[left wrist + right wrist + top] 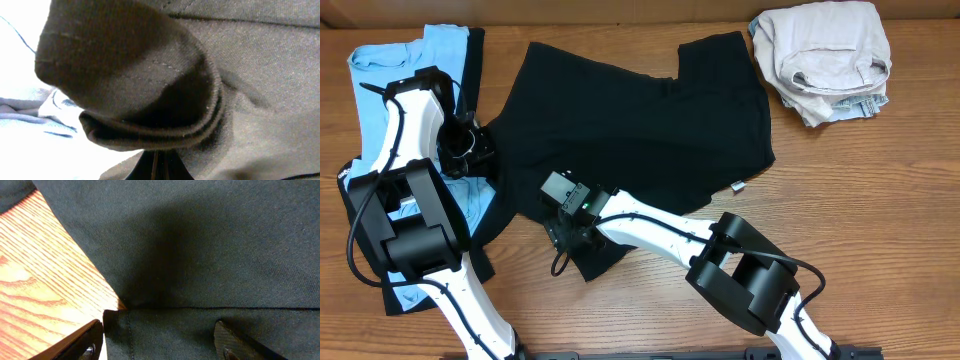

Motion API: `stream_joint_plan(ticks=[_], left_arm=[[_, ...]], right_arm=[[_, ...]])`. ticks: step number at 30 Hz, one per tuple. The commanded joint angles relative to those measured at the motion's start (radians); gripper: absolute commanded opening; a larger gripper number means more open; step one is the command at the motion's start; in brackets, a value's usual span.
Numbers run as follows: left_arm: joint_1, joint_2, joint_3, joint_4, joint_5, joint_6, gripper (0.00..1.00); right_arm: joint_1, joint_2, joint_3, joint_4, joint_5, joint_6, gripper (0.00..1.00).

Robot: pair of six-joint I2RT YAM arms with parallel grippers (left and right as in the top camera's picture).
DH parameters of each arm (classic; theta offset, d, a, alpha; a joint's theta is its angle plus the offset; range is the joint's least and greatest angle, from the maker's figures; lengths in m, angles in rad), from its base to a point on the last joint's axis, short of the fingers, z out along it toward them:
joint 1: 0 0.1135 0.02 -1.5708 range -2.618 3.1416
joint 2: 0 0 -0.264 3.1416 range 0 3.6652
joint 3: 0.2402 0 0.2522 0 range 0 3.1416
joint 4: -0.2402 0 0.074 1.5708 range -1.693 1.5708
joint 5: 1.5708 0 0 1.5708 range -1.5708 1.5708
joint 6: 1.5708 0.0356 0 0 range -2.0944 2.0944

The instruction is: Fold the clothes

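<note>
Black fabric is bunched in the left fingers [156, 169]: they are together, clamped on a doubled, stitched hem of the plain black short-sleeved T-shirt [640, 120], and that bunch fills most of the left wrist view. It looks like a sleeve or side edge, but which one is unclear.

Right fingers [232, 341] are apart, one on each side of the shirt's bottom hem close to its corner. Cloth sits between them, nothing pinched yet. The bare wooden counter [45, 280] starts right beside that corner.

Overhead, the black T-shirt lies mostly spread at the centre of the counter, rumpled, with the far sleeve out flat. Its left edge is drawn toward the left arm, and its lower-left corner sits under the right wrist. A small white label [738, 185] pokes out at the right edge. No clean fold line is visible on it.

Further out:
- The light-blue T-shirt [390, 60] is at far left under the left arm, with more dark cloth around it. Whether it is folded cannot be told.
- A stack of folded whitish garments is at the top right, well apart.

Judgement: early stage. One edge is gripped and the second grip is pending. The first fold of the black shirt is not made.
</note>
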State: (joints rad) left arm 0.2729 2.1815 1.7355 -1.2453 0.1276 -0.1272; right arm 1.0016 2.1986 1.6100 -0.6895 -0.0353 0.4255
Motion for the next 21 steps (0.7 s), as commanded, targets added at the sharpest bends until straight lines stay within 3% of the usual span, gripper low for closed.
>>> stream_joint_plan(ticks=[1, 2, 9, 17, 21], left_arm=[[0.005, -0.007, 0.021, 0.001, -0.005, 0.016, 0.04], [0.005, -0.007, 0.021, 0.002, -0.005, 0.017, 0.04], [0.005, -0.007, 0.021, 0.002, -0.004, 0.019, 0.04], [0.005, -0.007, 0.021, 0.001, -0.004, 0.019, 0.04], [0.005, -0.007, 0.021, -0.002, -0.005, 0.019, 0.04]], right_arm=[[0.006, 0.044, -0.006, -0.002, 0.016, 0.005, 0.68], [0.006, 0.044, -0.006, -0.004, 0.016, 0.005, 0.64], [0.006, 0.044, 0.017, -0.046, 0.016, 0.006, 0.07], [0.000, 0.042, 0.050, -0.110, 0.019, 0.021, 0.04], [-0.035, 0.042, 0.105, -0.212, 0.111, 0.110, 0.04]])
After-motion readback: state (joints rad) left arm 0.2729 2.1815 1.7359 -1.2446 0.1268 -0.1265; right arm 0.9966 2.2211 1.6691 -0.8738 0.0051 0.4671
